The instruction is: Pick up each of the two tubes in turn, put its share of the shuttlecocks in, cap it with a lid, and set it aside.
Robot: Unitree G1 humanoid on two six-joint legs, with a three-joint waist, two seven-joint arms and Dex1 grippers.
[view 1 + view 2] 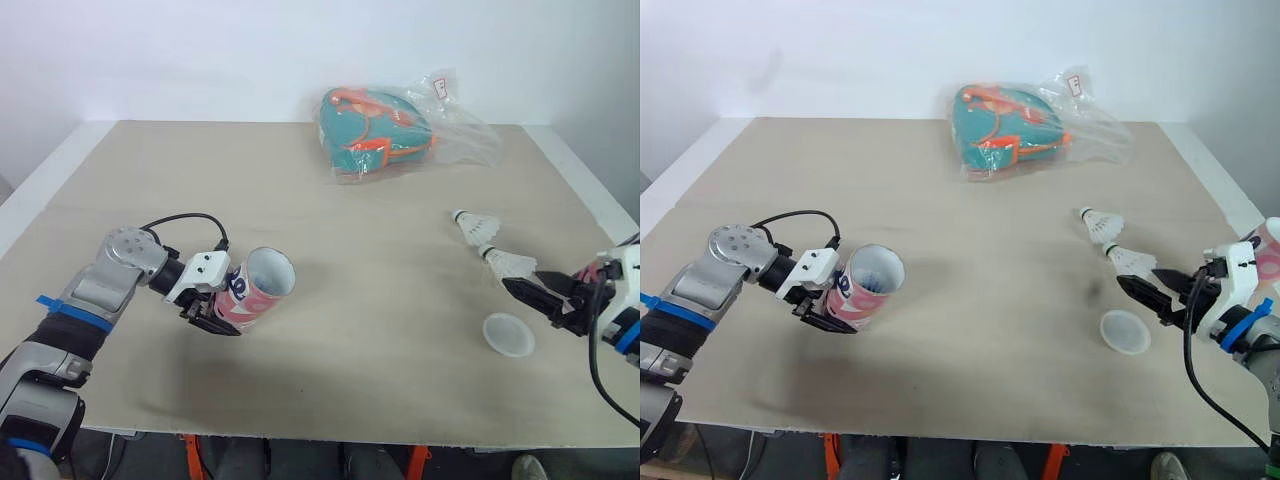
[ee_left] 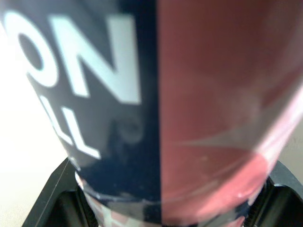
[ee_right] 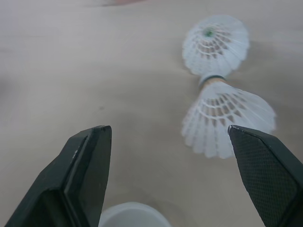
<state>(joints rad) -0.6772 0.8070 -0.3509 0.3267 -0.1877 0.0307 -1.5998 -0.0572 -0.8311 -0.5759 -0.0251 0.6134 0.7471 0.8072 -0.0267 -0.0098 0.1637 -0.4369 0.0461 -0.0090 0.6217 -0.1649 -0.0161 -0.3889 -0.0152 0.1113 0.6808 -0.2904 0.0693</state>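
Left gripper (image 1: 218,303) clamped on pink-and-navy cardboard tube (image 1: 262,285), tilted, open mouth turned rightward, likely for loading. Right gripper (image 1: 532,298) spread wide, just short of two white plastic shuttlecocks (image 1: 510,263) on beige tabletop (image 1: 350,230). White round lid (image 1: 508,334) beside it, handy for capping.
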